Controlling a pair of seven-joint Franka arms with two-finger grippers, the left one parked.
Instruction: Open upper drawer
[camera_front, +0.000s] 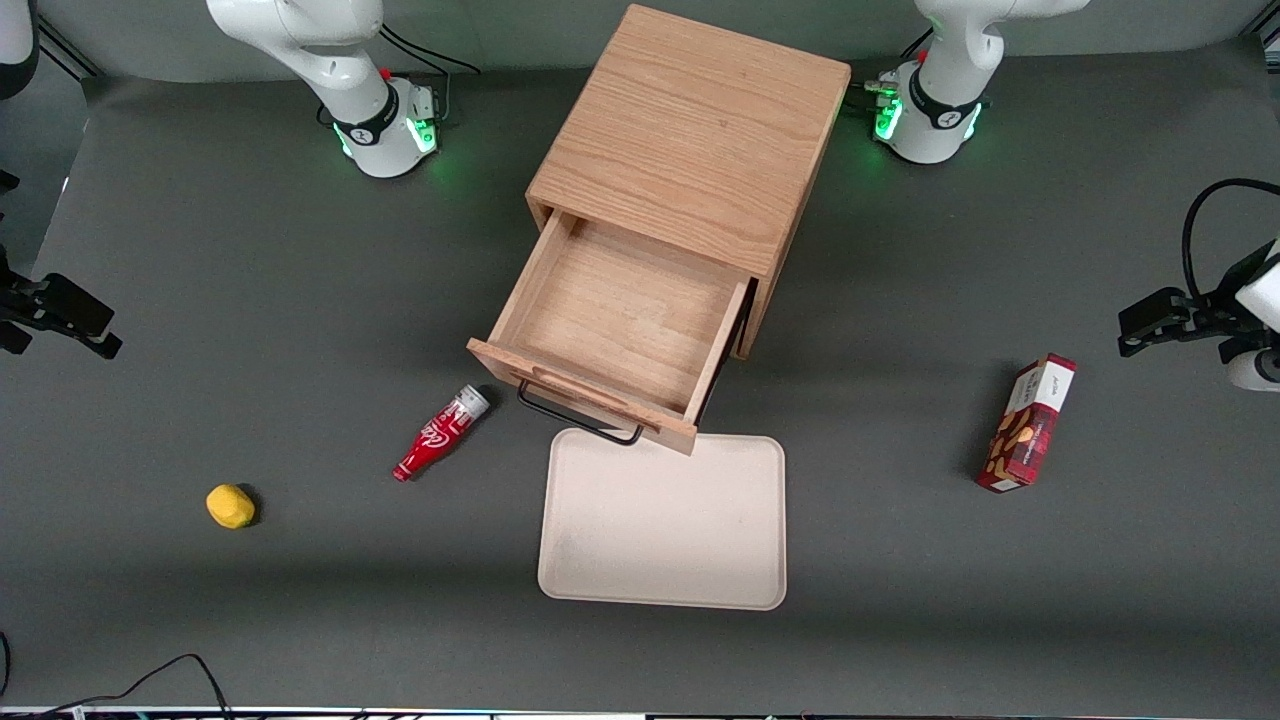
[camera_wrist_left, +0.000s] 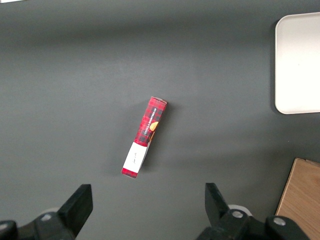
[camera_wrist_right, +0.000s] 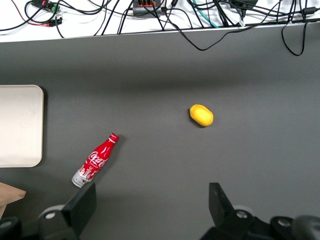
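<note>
While upper drawer (camera_front: 620, 325) stands out, gripper (camera_wrist_right: 150, 205) high above table, fingers (camera_wrist_right: 82, 205) apart.

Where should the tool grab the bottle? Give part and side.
Grip the bottle across its wide red body, coming straight down from above: it lies flat on its side, so only its round flanks are free. The open tool hangs above the table at the working arm's end.

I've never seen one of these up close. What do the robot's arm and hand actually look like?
The working arm is smooth, glossy white with rounded joints, a black band near its base, a green glowing light, a small red button and black cables. Its hand, open above the grey table toward the working arm's end, has two matte black, blocky wedge-shaped fingers held by silver screws.
</note>
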